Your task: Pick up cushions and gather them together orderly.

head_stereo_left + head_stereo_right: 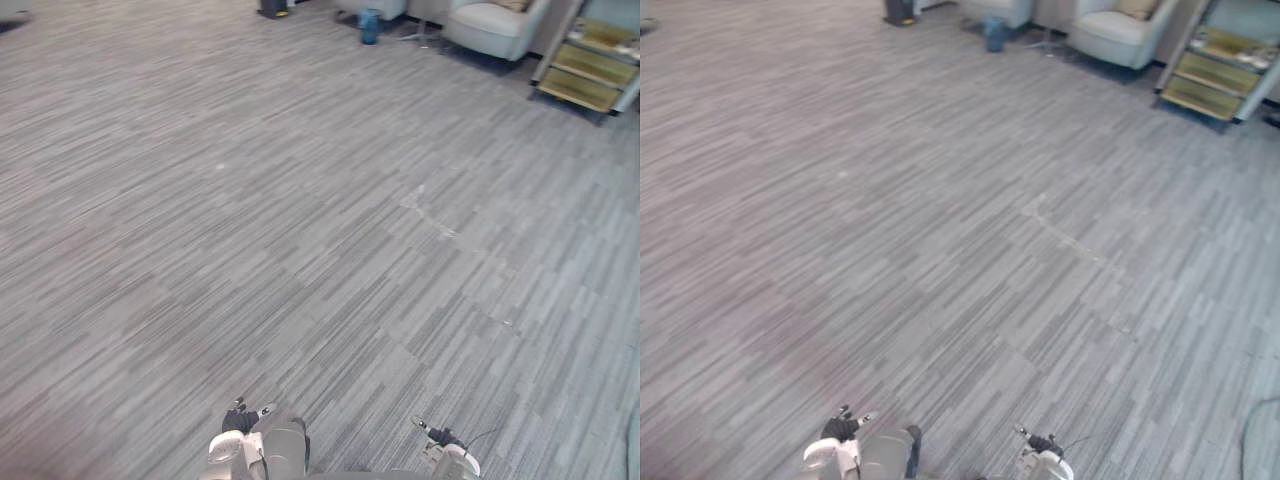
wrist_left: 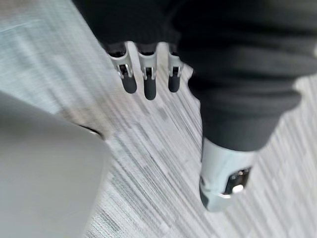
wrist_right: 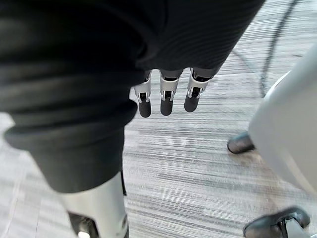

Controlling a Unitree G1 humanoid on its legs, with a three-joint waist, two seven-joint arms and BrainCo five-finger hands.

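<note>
The left hand [image 2: 147, 79] is seen in its own wrist view hanging above the grey striped carpet floor [image 1: 300, 220]. Its fingers [image 2: 129, 82] are held out straight and side by side, with the dark tips turned toward the floor. Its thumb [image 2: 223, 178] is set well apart from them. This hand is released: nothing is grasped and nothing is touched by it.

The right hand [image 3: 166, 101] is carried in the same manner in its wrist view. Its fingers [image 3: 193, 99] are straight and close together over the carpet, and its thumb [image 3: 101, 208] is spread away from them. It too is relaxed and empty, and no contact with the floor is made.

From the head views, a wide stretch of carpet is seen ahead of the robot, marked by a pale scuff [image 1: 428, 212] toward 1 o'clock. At the far edge, at about 1 o'clock, a pale armchair [image 1: 495, 28] is placed. A tan cushion [image 1: 515, 4] is seen lying on it against the back, partly cut off by the frame, well apart from both hands. Part of a second pale seat [image 1: 375, 8] is seen at 12 o'clock, with a blue bin [image 1: 370, 25] on the floor just in front of it. A black object [image 1: 272, 8], too small to be identified, is placed slightly toward 11 o'clock. At 2 o'clock a shelf unit [image 1: 590, 65] with yellowish shelves is set beside the armchair.
</note>
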